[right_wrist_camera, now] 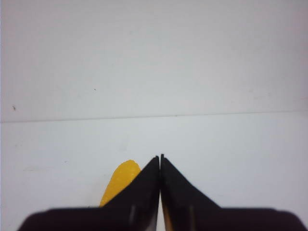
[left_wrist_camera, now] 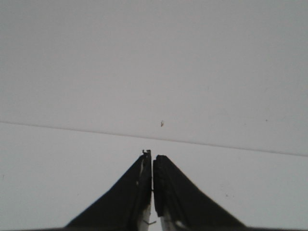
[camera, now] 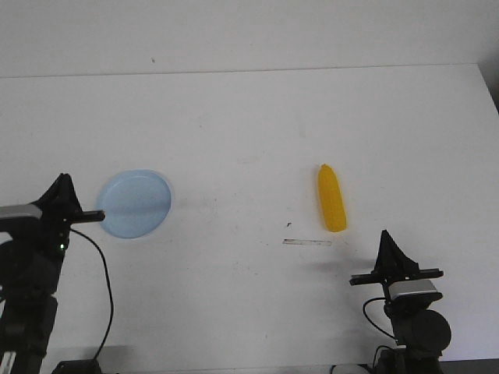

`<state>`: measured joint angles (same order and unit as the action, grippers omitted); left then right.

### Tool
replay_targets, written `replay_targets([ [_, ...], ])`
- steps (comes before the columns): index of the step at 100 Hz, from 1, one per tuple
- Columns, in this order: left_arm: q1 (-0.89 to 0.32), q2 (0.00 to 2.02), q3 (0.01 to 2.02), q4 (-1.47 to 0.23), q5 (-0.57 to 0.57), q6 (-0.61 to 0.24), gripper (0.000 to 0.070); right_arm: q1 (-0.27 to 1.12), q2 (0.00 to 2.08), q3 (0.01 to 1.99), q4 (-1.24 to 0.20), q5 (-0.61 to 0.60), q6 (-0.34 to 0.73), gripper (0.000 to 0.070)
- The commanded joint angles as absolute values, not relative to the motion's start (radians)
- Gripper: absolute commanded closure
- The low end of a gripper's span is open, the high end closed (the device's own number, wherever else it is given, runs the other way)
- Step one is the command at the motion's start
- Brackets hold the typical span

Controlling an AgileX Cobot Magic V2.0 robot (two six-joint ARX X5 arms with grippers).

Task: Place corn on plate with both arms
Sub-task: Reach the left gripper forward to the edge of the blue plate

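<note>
yellow corn (camera: 331, 198) flat on table, well right of pale-blue plate (camera: 134, 204).

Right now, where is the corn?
In the front view the corn lies on the table's right half, just ahead of the right gripper, far right of the plate.

No text, label, brand or number can be read in any of the three views. The table (camera: 249, 140) is plain white, with only small dark specks and a faint thin strip that carries no letters.
</note>
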<state>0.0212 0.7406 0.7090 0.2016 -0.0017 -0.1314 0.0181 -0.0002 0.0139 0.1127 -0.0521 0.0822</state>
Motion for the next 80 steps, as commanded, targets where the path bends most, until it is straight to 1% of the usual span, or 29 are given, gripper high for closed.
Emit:
replay_targets([
  [1,0.019,0.828,0.75,0.21,-0.004,-0.117,0.0699,0.019,0.001,0.013,0.12,-0.052,0.077,0.07],
  [9,0.019,0.929,0.792,0.182,0.014,-0.117,0.0699,0.019,0.001,0.013,0.12,-0.052,0.077,0.07],
  [16,0.019,1.01,0.838,0.109,0.047,-0.123,0.0699,0.019,0.001,0.013,0.12,-0.052,0.077,0.07],
  [34,0.041,1.216,1.018,-0.203,0.136,-0.132,0.0699,0.019,0.001,0.013,0.12,-0.052,0.077,0.07],
  [44,0.096,1.319,1.124,-0.388,0.224,-0.183,0.0699,0.019,0.001,0.013,0.12,-0.052,0.076,0.07],
  [49,0.14,1.372,1.168,-0.462,0.295,-0.207,0.0699,0.019,0.001,0.013,0.12,-0.052,0.077,0.07],
  [57,0.198,1.431,1.204,-0.524,0.398,-0.223,0.0699,0.019,0.001,0.013,0.12,-0.052,0.077,0.07],
  [65,0.256,1.479,1.206,-0.543,0.496,-0.229,0.0699,0.019,0.001,0.013,0.12,-0.052,0.077,0.07],
  [70,0.287,1.503,1.206,-0.561,0.519,-0.229,0.0699,0.019,0.001,0.013,0.12,-0.052,0.077,0.07],
  [80,0.326,1.546,1.206,-0.595,0.521,-0.222,0.0696,0.019,0.001,0.013,0.12,-0.052,0.077,0.07],
])
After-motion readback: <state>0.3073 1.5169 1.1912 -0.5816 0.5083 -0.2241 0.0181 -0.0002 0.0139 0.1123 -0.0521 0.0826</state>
